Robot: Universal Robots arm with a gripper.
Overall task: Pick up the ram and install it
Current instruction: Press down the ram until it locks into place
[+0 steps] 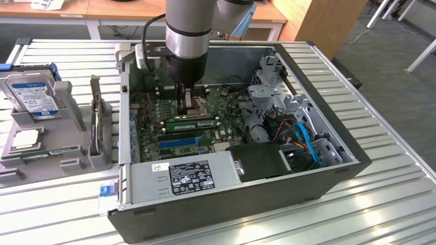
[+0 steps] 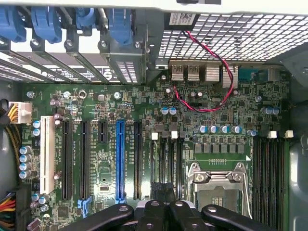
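An open case (image 1: 327,168) lies on the slatted surface (image 1: 402,204); a motherboard (image 1: 204,109), power supply (image 1: 184,176) and blue cables (image 1: 310,140) are held inside. The hand (image 1: 185,99) is lowered over the board, fingers pressed together beside the CPU socket (image 2: 219,185). The ram (image 1: 193,124) is seen seated in a slot just below the hand. A drive (image 1: 30,94) and processor (image 1: 24,139) are kept in a tray (image 1: 68,163).

The ram (image 1: 193,124), a long thin green stick with black chips, stands on edge in a motherboard slot beside the processor socket, close under my shut gripper (image 2: 166,208).
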